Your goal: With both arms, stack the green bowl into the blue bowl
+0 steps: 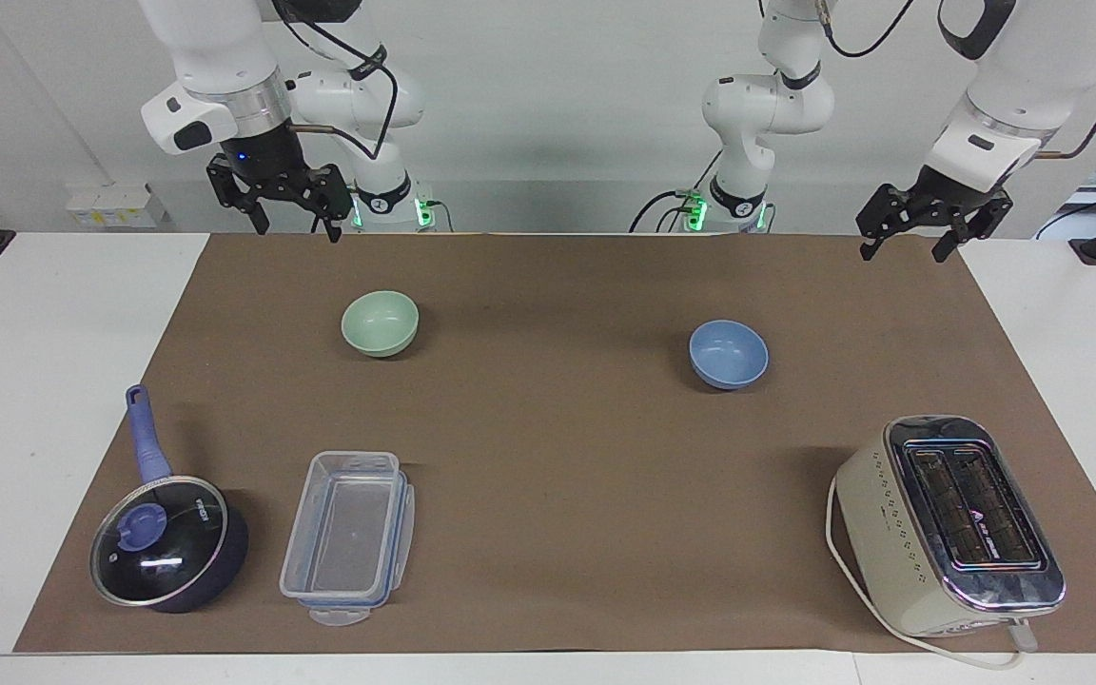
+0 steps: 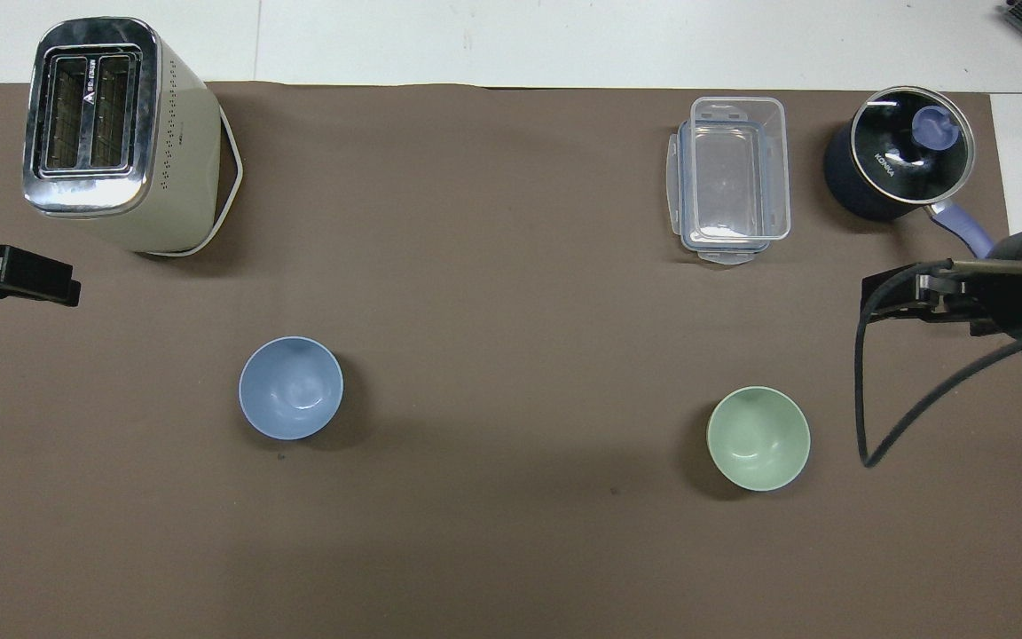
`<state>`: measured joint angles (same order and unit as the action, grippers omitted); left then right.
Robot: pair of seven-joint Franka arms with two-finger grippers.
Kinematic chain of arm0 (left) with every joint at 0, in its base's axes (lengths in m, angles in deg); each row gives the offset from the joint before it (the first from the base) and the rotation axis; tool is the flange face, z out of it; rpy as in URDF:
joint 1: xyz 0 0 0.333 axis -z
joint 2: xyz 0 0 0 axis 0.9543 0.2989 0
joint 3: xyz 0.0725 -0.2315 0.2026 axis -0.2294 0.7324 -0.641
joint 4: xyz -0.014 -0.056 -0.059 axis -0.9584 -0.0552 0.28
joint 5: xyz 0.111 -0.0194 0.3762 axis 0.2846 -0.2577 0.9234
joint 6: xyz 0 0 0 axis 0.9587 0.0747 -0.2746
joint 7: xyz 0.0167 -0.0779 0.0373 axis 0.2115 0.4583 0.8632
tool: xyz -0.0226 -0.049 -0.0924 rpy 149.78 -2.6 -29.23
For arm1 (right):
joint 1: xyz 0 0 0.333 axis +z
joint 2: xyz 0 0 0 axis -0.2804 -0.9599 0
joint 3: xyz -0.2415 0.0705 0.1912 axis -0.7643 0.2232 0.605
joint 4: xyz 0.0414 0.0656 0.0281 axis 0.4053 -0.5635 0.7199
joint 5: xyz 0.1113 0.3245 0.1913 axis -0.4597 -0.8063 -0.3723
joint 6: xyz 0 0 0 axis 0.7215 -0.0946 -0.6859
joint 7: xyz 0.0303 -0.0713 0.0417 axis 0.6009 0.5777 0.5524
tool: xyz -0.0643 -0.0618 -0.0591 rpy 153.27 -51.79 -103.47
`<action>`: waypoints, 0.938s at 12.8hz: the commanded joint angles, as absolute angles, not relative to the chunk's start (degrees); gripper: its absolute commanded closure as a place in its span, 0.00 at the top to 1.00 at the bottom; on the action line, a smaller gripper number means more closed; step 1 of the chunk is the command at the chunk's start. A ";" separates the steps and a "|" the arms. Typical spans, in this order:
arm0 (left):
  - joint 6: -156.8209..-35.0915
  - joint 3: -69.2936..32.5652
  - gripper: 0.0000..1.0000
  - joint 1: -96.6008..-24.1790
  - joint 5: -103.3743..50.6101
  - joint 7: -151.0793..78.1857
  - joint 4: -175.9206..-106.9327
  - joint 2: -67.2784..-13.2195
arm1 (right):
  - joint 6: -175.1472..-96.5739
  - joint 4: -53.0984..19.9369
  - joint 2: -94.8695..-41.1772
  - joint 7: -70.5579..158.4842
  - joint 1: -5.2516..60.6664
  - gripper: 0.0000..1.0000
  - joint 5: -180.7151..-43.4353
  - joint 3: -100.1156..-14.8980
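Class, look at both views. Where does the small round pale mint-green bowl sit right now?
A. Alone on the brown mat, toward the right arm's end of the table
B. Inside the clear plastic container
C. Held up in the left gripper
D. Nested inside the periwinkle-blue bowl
A: the small round pale mint-green bowl rests upright on the brown mat, apart from the periwinkle-blue bowl, with no gripper touching it.
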<state>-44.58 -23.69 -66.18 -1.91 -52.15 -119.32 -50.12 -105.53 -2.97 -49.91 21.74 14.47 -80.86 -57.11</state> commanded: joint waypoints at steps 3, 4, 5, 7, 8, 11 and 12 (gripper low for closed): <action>-44.50 -23.50 1.00 -66.01 -0.54 -51.19 -120.47 -51.28 | -106.59 -3.09 -49.43 22.96 14.09 1.00 -81.13 -56.97; -44.93 -23.50 1.00 -66.01 -0.63 -51.19 -120.56 -51.28 | -106.59 -3.09 -49.43 23.04 13.82 1.00 -81.22 -57.06; -45.37 -23.50 1.00 -65.93 -0.63 -51.01 -120.73 -51.28 | -106.68 -3.09 -49.43 23.04 13.82 1.00 -81.31 -57.32; -45.46 -23.41 1.00 -65.75 -0.72 -51.27 -121.87 -51.36 | -106.59 -2.92 -49.52 23.04 14.44 1.00 -80.96 -57.85; -45.81 -23.41 1.00 -65.75 -0.72 -51.36 -122.66 -51.36 | -106.68 -2.92 -49.52 23.04 14.78 1.00 -81.31 -59.07; -48.97 -23.33 1.00 -65.40 -0.81 -51.45 -127.13 -51.54 | -106.33 -3.00 -49.52 23.83 19.44 1.00 -81.40 -64.96; -50.55 -23.33 1.00 -65.40 -0.81 -51.36 -129.24 -51.89 | -106.24 -3.00 -49.52 24.44 19.53 1.00 -81.40 -65.15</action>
